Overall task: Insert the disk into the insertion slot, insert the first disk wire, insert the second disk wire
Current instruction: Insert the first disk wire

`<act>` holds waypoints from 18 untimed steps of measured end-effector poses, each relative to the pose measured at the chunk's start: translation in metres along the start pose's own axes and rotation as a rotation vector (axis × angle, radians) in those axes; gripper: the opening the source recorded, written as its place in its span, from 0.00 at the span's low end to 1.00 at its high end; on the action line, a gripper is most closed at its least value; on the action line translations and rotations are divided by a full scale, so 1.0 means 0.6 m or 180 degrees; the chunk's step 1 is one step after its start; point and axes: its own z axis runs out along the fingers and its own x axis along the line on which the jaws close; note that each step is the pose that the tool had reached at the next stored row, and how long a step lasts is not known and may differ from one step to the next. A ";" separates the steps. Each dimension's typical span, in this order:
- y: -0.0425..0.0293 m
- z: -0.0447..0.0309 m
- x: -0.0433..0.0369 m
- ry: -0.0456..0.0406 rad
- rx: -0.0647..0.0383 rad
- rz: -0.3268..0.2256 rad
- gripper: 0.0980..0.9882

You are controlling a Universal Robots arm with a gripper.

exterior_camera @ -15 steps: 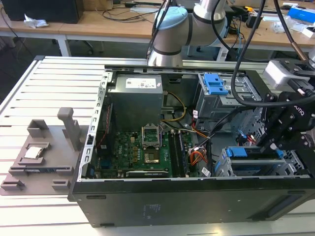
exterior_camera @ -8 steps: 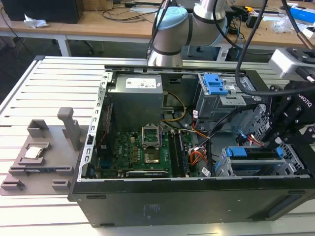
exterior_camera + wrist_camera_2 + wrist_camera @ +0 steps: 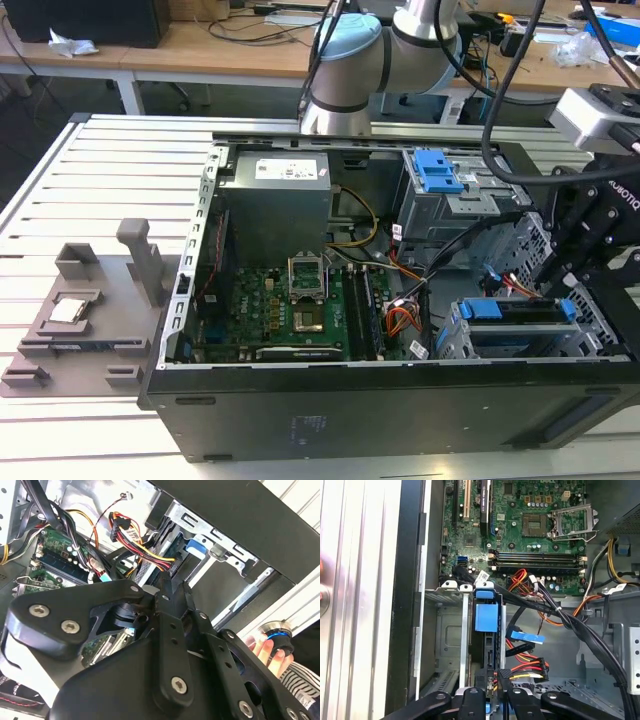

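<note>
While a grey tray (image 3: 75, 325) lies at nine o'clock of the open case (image 3: 300, 420), well apart from the work, the action sits on the far side. The board (image 3: 290, 310) fills the middle. Past it, toward three o'clock, an orange-yellow-black bundle (image 3: 525, 667) trails to a dark plug just beside the disk's rear edge.

The disk (image 3: 520, 315) stands on edge in the slot (image 3: 470, 345) at about four o'clock of the case, its blue bracket level with the cage rim. The first step therefore looks done. A red wire (image 3: 518, 286) runs near the cage's twelve o'clock side. Whether its plug is seated cannot be told.

By this layout a wire step is in hand. The gripper (image 3: 578, 290) hangs directly over the disk's three o'clock end, and in both wire-side wrist views it sits against the disk's rear beside the bundle's plug (image 3: 490, 700) (image 3: 172, 582). It is part open, but whether it has hold of a plug cannot be told from these views. The next move probably calls for the plug to be lined up square with the disk's socket and pushed straight in, with the loose cables kept out of the way.

The arm (image 3: 350, 60) rises behind the case at twelve o'clock, reaches across to the exterior view's right, and turns its wrist down into the cage. Outside the case wall, a person's hand (image 3: 262, 650) holds a blue-ringed knob (image 3: 277, 630).
</note>
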 end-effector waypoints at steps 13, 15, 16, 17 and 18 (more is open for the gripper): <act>0.000 0.000 -0.001 -0.0010 0.0000 -0.0001 0.01; 0.000 0.000 -0.001 -0.0010 0.0000 -0.0001 0.01; 0.000 0.000 -0.001 -0.0010 0.0000 -0.0001 0.01; 0.000 0.000 -0.001 -0.0009 0.0000 -0.0001 0.01; 0.000 0.000 -0.001 -0.0010 0.0000 -0.0001 0.01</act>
